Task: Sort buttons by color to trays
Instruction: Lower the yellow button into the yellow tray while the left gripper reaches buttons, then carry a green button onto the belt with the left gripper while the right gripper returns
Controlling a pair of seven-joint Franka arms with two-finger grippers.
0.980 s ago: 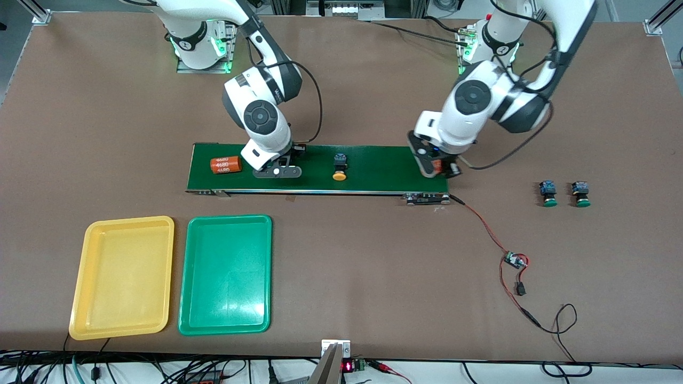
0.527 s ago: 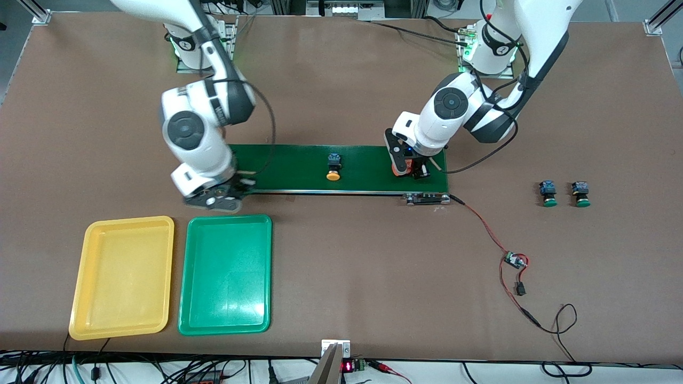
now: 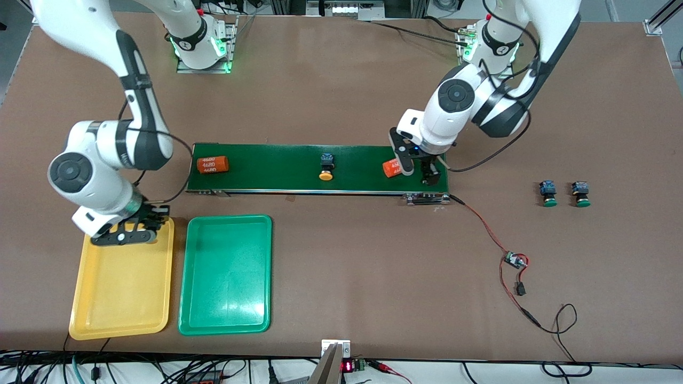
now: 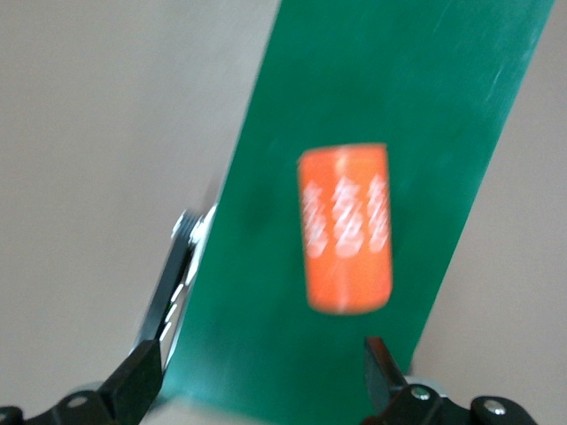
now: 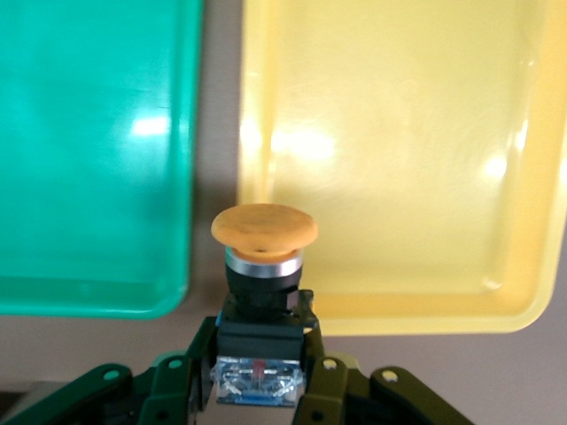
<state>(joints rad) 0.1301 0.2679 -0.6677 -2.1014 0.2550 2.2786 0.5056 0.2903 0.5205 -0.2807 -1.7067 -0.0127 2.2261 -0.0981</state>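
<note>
Here the right gripper (image 3: pixel 126 233) hangs over the yellow tray (image 3: pixel 124 314), at the tray's end nearest the conveyor belt (image 3: pixel 277 173), its fingers (image 5: pixel 312 376) clamped on a yellow-orange button (image 5: pixel 263 266). The left gripper (image 3: pixel 420 173) hovers over the belt, fingers spread wide and empty, just above an orange 4680 cylinder (image 4: pixel 345 230). Another yellow-orange button (image 3: pixel 326 166) lies mid-belt. The green tray (image 3: pixel 224 320) sits beside the yellow one. Two green buttons (image 3: pixel 564 193) rest on the table toward the left arm's end.

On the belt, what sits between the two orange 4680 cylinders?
In the front view, one yellow-capped button lies on the conveyor belt between the cylinder at the right arm's end and the cylinder by the left claw; nothing else.
</note>
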